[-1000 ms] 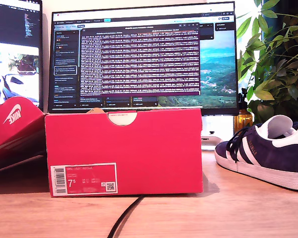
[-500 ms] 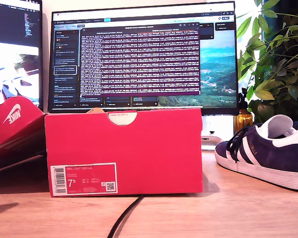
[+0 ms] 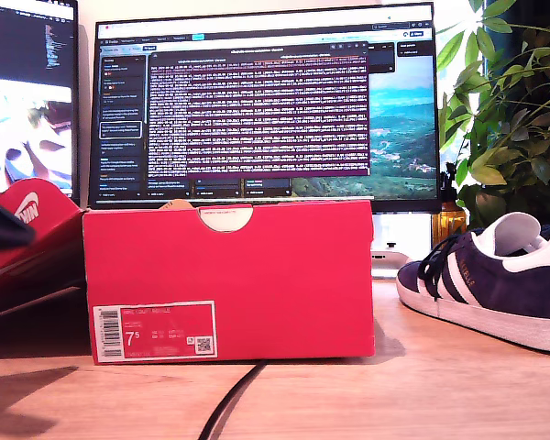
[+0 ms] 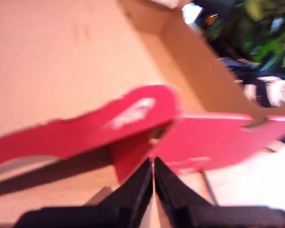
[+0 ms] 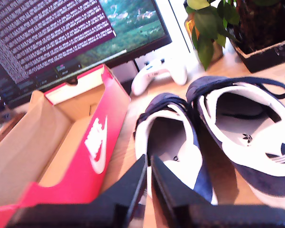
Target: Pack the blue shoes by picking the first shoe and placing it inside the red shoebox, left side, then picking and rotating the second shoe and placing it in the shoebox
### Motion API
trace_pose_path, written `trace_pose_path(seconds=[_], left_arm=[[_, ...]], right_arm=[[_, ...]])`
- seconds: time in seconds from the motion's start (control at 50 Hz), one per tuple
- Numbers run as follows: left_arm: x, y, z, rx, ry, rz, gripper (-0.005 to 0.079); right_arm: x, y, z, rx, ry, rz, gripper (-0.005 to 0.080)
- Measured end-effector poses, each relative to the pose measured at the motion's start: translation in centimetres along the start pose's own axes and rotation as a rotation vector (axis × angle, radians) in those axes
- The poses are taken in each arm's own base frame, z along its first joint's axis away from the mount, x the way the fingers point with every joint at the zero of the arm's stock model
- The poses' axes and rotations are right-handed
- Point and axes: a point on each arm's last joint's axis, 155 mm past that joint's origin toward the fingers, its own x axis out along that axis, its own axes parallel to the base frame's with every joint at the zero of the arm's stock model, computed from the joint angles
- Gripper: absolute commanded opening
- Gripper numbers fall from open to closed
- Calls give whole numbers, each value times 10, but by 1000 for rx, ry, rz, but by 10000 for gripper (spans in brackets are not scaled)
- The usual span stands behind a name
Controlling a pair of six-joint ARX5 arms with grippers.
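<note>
Bright red shoebox point(image 3: 229, 280) standing on the wooden table point(image 3: 422, 394) at the middle of the exterior view, half-round notch point(image 3: 225, 218) cut into its top edge, white size label point(image 3: 154, 331) reading 7.5 with barcode at 7 o'clock on its front face. Open and bare brown cardboard inside, seen from above in the second wrist view point(image 5: 52, 142), white swoosh on its red side wall.

Blue shoes: one dark navy suede sneaker point(image 3: 495, 280) at 3 o'clock from the box in the exterior view, toe toward the box, white stripes, white sole, white lining, dark laces. Both shoes side by side just beside the box in the second wrist view, the nearer point(image 5: 173, 142) and the farther point(image 5: 247, 128), white insoles showing, trefoil logo on the farther one.

My first gripper point(image 4: 153, 178) closed tight on nothing, above the red flap point(image 4: 85, 126). My second gripper point(image 5: 148, 178) pressed together likewise, empty, over the nearer shoe's heel.

A blurred dark shape point(image 3: 2, 225) at 9 o'clock in the exterior view. Monitor point(image 3: 266, 101) behind the box.
</note>
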Motion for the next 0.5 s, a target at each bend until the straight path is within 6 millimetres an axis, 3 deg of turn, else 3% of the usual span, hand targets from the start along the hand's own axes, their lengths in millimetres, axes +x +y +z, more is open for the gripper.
trace_pose_path(seconds=[0.22,0.5], left_arm=[[11,1,4,6,-19,-10,-20],[17,2,5,10,-34,-18,-20]], right_arm=[[9,5,-4,51,214,-45,-10],[38,24,14,-3,479,-63,-10]])
